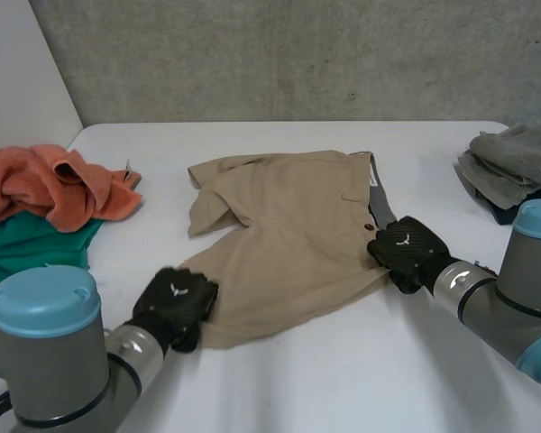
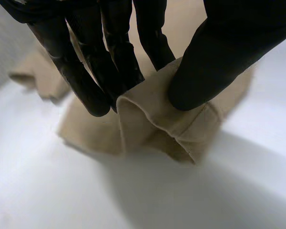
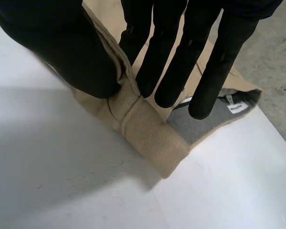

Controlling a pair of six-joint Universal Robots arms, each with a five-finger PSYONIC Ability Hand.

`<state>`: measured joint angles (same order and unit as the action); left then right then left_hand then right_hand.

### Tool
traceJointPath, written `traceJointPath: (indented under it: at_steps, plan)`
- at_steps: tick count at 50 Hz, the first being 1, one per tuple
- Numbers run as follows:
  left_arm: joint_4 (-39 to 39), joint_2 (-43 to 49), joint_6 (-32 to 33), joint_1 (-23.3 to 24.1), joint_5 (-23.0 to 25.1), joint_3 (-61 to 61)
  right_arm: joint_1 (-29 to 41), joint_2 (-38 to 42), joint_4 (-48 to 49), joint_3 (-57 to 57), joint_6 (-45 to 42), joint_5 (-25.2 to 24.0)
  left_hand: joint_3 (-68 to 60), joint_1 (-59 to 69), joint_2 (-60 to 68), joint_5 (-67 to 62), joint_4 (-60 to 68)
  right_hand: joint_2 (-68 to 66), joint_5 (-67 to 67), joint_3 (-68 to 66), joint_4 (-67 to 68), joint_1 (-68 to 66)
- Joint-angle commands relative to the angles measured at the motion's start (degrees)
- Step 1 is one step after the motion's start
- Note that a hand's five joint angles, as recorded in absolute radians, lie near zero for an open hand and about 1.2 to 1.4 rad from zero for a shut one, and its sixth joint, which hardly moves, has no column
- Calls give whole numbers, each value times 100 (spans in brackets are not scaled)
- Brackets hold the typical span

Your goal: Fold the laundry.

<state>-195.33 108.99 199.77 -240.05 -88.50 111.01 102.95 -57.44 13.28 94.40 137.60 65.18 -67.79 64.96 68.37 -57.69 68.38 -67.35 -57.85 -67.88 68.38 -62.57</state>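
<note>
At the left edge of the table [image 1: 343, 379] an orange cloth [image 1: 54, 185] lies partly on a green cloth [image 1: 32, 244], both well apart from the work. The left robot hand [image 1: 173, 307] pinches the near leg hem of the tan shorts [image 1: 288, 234]: in its wrist view the thumb [image 2: 219, 57] presses a raised fold of the hem against the fingers [image 2: 86, 71]. The shorts lie mostly flat in the middle of the table, with the waistband toward the right. There the right robot hand [image 1: 406, 251] pinches the waistband between thumb and fingers, and the grey inner lining shows just beyond its fingertips. At the far right a grey cloth [image 1: 514, 158] is piled.

Each robot hand takes only a small piece of edge, so the cloth may slip out if the lift or pull is quick. The left pinch holds a bunched fold and perhaps only the upper layer; in that case the lower layer would stay on the table and the fold would come out crooked. If the two robot hands do not travel together, the shorts would twist. The far leg is crumpled, and folding over it would press that crease in. A wide swing to the right could also touch the grey cloth
</note>
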Motion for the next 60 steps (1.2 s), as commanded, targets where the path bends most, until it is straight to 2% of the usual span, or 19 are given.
traceJointPath:
  at_steps: [1,6,7,9,10,13,14,18,20,27,34,38,45,53,60]
  plan:
    - [-445,-27,413,-24,34,-132,32,-530,-194,192,478,267,-1221,1504,1163,-1231,1162,-1265,-1215,-1212,1162,-1743]
    - [2,-570,458,-42,280,-97,-12,-1373,-1027,307,479,250,-1221,1504,1163,-1231,1162,-1265,-1215,-1212,1162,-1743]
    - [273,-902,432,-42,394,-71,-91,-1705,-1665,281,383,189,-1221,1504,1163,-1231,1162,-1265,-1215,-1212,1162,-1743]
    - [582,-1177,396,-68,535,-62,-179,-1919,-2187,237,259,127,-1221,1504,1163,-1231,1162,-1265,-1215,-1212,1162,-1743]
    - [940,-1439,379,-103,692,-53,-292,-2102,-2886,184,58,22,-1221,1504,1163,-1231,1162,-1265,-1215,-1212,1162,-1743]
    - [1644,-1749,396,-165,948,-27,-477,-2192,-4023,70,-390,-145,-1221,1504,1163,-1231,1162,-1265,-1215,-1212,1162,-1743]
    - [2187,-1889,414,-200,1122,-27,-591,-2201,-4740,-18,-749,-207,-1221,1504,1163,-1231,1162,-1265,-1215,-1212,1162,-1743]
    - [3313,-1864,527,-270,1483,-36,-759,-2088,-6079,-220,-1750,-190,-1221,1504,1163,-1231,1162,-1265,-1215,-1212,1162,-1743]
    - [3405,-1689,642,-332,1537,-71,-742,-1929,-6136,-343,-1973,-111,-1221,1504,1163,-1231,1162,-1265,-1215,-1212,1162,-1743]
    - [2668,-424,1205,-482,1213,-1045,-189,-954,-5644,-1072,-1263,574,-1221,1504,1163,-1231,1162,-1265,-1215,-1212,1162,-1743]
    - [2025,744,1109,-473,738,-3247,189,-496,-4635,-2240,-596,1373,-1221,1504,1163,-1231,1162,-1265,-1215,-1212,1162,-1743]
    - [1972,1254,872,-429,764,-4531,278,-408,-4029,-2689,-165,1664,-1221,1504,1163,-1231,1162,-1265,-1215,-1212,1162,-1743]
    - [1534,2501,458,-271,702,-6325,339,48,-2719,-3033,4,1805,-1221,1504,1163,-1231,1162,-1265,-1215,-1212,1162,-1743]
    - [848,4013,703,-227,579,-7934,339,953,-637,-3226,-321,2043,-1221,1504,1163,-1231,1162,-1265,-1215,-1212,1162,-1743]
    - [268,4692,625,-174,843,-8666,401,1613,209,-3490,-515,2183,-1221,1504,1163,-1231,1162,-1265,-1215,-1212,1162,-1743]
